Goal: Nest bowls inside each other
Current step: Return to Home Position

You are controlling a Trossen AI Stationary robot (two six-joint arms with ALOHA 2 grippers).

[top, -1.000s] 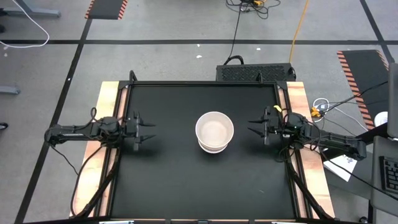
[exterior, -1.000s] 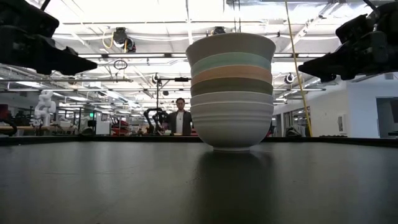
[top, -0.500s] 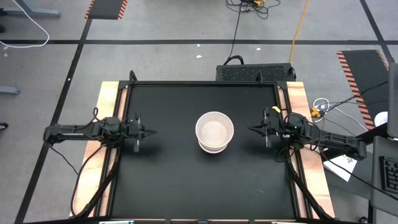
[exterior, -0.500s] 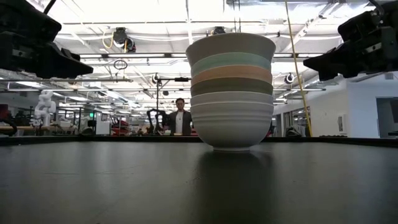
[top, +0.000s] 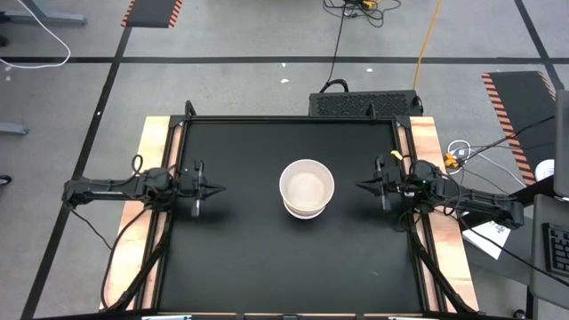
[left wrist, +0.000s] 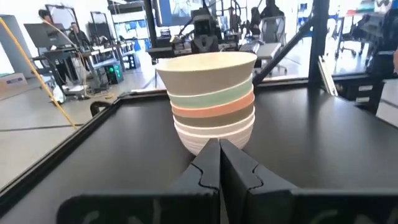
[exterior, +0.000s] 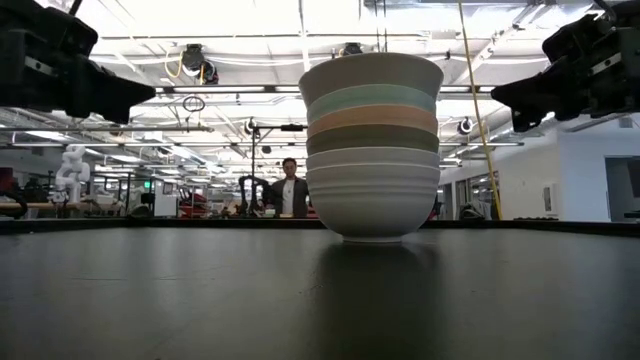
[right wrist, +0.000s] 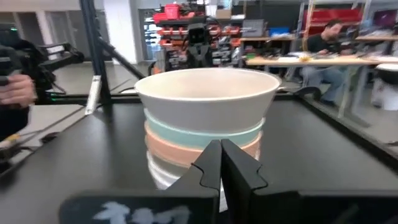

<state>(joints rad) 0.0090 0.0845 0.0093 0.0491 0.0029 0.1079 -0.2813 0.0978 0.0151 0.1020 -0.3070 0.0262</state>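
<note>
A second ago both my pincers stood splayed. Now my left pincer [top: 214,188] is pressed fully closed with nothing in it, and my right pincer [top: 361,186] is closed and empty too. Both wrist views show the two fingers meeting in a single seam. Neither arm has shifted much otherwise, and the stack of bowls [top: 307,188] sits where it sat before.

The stack stands near the middle of the desk [top: 240,258]. Seen from the stack, my left pincer is at 9 o'clock and my right pincer at 3 o'clock, each well apart from it and raised off the surface. The left one aims toward 3 o'clock and the right one toward 9 o'clock, so both point at the stack.

The stack is upright with its long axis vertical and every mouth facing up.

In the low view I count six bowls nested as one. From the top they are one cream-beige bowl [exterior: 372,75], one mint green bowl [exterior: 372,103], one salmon-orange bowl [exterior: 372,122], one grey-brown bowl [exterior: 372,140], an upper white bowl [exterior: 372,157] and a bottom white bowl [exterior: 372,200] resting on the desk. From above only the top bowl's pale inside shows, with a sliver of lower rim peeking out at 6 o'clock.
</note>
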